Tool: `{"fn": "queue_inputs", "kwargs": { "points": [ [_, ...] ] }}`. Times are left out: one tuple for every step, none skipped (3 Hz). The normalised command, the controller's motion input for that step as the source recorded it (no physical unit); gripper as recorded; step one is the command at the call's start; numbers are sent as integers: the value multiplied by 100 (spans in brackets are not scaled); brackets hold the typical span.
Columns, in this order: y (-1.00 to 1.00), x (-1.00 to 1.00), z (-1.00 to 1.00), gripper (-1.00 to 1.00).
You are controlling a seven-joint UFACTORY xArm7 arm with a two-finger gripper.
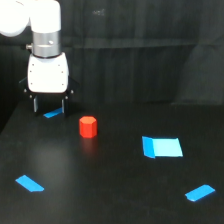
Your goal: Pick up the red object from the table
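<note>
Exterior view: gripper [49,106] partly hides blue patch [52,114].

- The table [100,195] is a wide, flat, matte black surface.
- The red object [88,126], a small six-sided block, stands upright on it, left of centre in the exterior view.
- A large blue patch [162,147] lies flat, well to the block's right.
- A small blue strip [200,192] lies near the right front corner.
- Another blue strip [29,183] lies at the left front.
- A small blue patch [52,114] lies behind the block, to its left.
</note>
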Motion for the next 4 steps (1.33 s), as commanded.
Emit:
{"fn": "queue_inputs", "kwargs": {
  "points": [
    [-31,58,-18,100],
    [-49,86,-17,100],
    [-48,87,-26,100],
    [-21,87,-39,98]
  ]
}}
